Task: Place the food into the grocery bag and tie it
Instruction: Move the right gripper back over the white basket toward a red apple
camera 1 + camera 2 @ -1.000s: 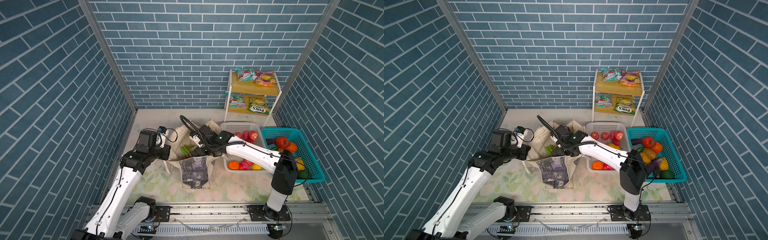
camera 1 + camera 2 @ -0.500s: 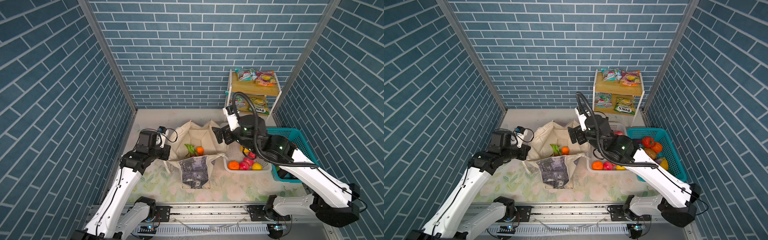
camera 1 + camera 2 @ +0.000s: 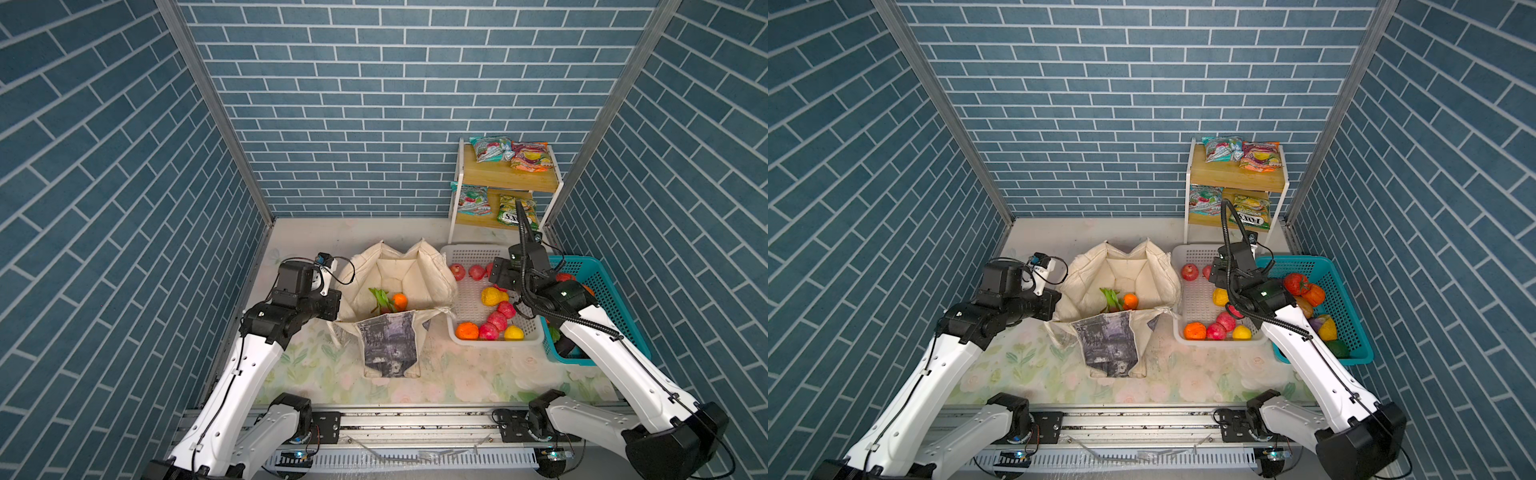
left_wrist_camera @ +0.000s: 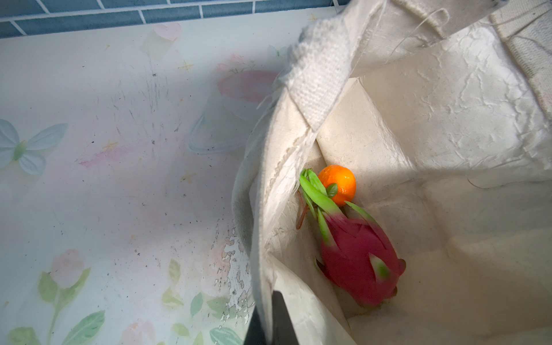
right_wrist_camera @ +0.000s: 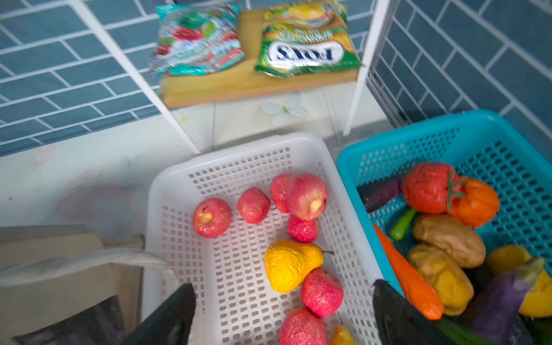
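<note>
The bag (image 3: 399, 270) stands open mid-tabletop (image 3: 457, 374). The left claw (image 4: 273, 316) is clamped shut on its 9 o'clock rim and holds the mouth wide. A dragon fruit (image 4: 358, 260) and an orange (image 4: 339, 183) lie touching on the bag's floor, so loading is under way and tying is far off.

At the bag's 3 o'clock, just beside it, sits the white basket (image 3: 465, 291). The right claw (image 5: 282, 286) hangs over it, spread wide and empty. The step in hand looks like the next pick. A pear (image 5: 289, 264) and an apple (image 5: 321, 291) lie touching right under the claw, so it needs to drop on one without nudging the other. It must then carry toward 9 o'clock and clear the basket wall and the bag's rim.

Past the white basket at 3 o'clock, a teal basket (image 3: 615, 307) holds vegetables. A shelf (image 3: 511, 178) at the bag's 1 o'clock carries four packets (image 3: 490, 148); reaching its lower tier probably means going in over the white basket.
</note>
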Controlling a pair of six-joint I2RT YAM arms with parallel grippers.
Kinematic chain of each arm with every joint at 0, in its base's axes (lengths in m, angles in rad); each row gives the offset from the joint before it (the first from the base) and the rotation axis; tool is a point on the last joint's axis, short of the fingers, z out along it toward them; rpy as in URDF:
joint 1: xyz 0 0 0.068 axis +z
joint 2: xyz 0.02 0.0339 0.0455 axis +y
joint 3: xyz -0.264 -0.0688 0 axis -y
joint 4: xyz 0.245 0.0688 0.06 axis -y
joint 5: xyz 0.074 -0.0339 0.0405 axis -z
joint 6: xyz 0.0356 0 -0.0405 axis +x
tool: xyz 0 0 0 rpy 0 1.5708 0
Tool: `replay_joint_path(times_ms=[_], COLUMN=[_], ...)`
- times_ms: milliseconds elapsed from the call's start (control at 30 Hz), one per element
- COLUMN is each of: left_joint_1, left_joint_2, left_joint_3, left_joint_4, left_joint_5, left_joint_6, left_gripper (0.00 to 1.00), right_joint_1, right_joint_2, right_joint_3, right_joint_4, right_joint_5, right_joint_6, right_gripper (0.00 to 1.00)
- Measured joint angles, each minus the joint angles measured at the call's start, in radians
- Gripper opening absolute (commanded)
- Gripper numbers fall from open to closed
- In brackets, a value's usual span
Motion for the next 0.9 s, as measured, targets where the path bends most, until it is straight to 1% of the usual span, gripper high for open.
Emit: replay_joint_path(times_ms=[200, 333, 500, 633, 800, 900], left_joint_1=[0.0, 0.0, 0.0, 0.0, 0.0, 0.0], left_joint_2=[0.0, 0.0, 0.001, 0.001, 0.001, 0.001], left_joint_3=[0.0, 0.0, 0.0, 0.0, 0.0, 0.0], left_joint_4=[0.0, 0.0, 0.0, 0.0, 0.001, 0.001], left_joint_5=[0.0, 0.0, 0.0, 0.003, 0.004, 0.005], left_joint_6=[0.0, 0.0, 0.0, 0.0, -0.003, -0.004], left_gripper=[0.0, 0.0, 0.0, 0.0, 0.0, 0.0], right_joint_1=[-0.167, -0.244, -0.29, -0.305, -0.308, -0.308], right_joint_2=[0.003, 0.019, 0.054, 0.111, 0.158, 0.189], right_joint_3=[-0.082, -0.129, -0.177, -0.178, -0.179, -0.178], right_joint_4=[0.025, 0.07, 0.147, 0.194, 0.252, 0.283], right_joint_5=[-0.113, -0.185, -0.262, -0.302, -0.323, -0.324], right_joint_6=[0.164, 0.272, 0.389, 0.485, 0.582, 0.618], right_gripper=[0.9, 0.9, 0.89, 0.88, 0.88, 0.88])
